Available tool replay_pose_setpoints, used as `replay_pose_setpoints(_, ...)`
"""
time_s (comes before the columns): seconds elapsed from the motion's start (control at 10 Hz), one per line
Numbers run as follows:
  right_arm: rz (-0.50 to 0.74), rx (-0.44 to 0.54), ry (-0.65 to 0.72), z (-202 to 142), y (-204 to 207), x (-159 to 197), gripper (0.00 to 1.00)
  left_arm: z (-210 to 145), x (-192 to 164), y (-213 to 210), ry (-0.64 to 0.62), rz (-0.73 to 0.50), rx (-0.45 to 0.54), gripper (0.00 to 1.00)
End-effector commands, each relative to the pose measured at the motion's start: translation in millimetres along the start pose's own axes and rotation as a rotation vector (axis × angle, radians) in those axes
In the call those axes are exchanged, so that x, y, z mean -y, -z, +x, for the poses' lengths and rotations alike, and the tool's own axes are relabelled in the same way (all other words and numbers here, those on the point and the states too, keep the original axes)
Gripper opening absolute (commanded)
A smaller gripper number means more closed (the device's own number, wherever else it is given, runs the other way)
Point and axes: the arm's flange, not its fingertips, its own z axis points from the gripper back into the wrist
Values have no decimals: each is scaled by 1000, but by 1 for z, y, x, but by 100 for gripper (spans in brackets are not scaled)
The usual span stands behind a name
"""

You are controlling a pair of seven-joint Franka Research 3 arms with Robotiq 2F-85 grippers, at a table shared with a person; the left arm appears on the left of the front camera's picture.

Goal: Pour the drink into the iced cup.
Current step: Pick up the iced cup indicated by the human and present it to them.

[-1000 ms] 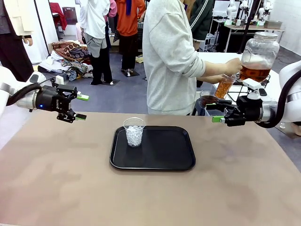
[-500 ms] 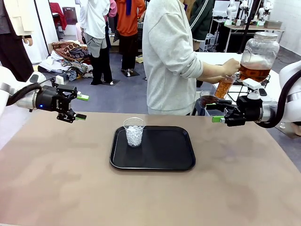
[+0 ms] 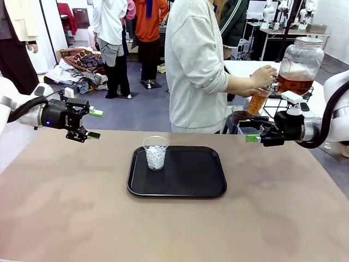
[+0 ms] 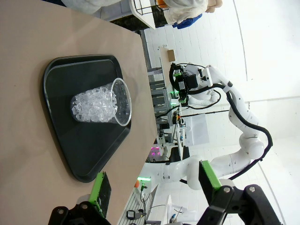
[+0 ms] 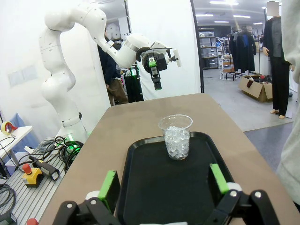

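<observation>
Both pincers hang released and empty. The left gripper [image 3: 93, 124] hovers above the far left edge of the table [image 3: 65, 207], its green-padded fingers spread wide. The right gripper [image 3: 252, 128] hovers above the far right edge, jaws equally wide, fingers aimed toward the middle. Nothing lies between either pair of fingers, and both wrist views look through that open gap down the tabletop.

Between the two arms and well apart from both, a black tray [image 3: 191, 174] lies flat on the brown table. The iced cup [image 3: 155, 153], clear plastic and packed with ice, stands upright near the tray's far left corner.

Beyond the far edge, a person [image 3: 196, 65] in a pale grey sweatshirt stands turned toward the robot's right. A hand [image 3: 265, 76] reaches to the foot of a large glass jar [image 3: 301, 57] with a metal lid [image 3: 308, 40]. The jar rests on a black stand [image 3: 299, 97] off the table, behind the right arm. The drink [image 3: 296, 84], amber-brown, fills the jar's lower part. More of it shows in a clear cup [image 3: 257, 102] that the person holds tilted just below the jar.
</observation>
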Motion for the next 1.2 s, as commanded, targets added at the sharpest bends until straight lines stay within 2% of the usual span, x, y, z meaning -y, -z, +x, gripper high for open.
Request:
replay_pose_setpoints(0.0, 2, -3, -4, 3, 1, 1, 100, -1, 0, 1, 11, -11, 11, 100)
replay_pose_setpoints(1.1, 2, -3, -4, 3, 1, 1, 100, -1, 0, 1, 11, -11, 11, 100)
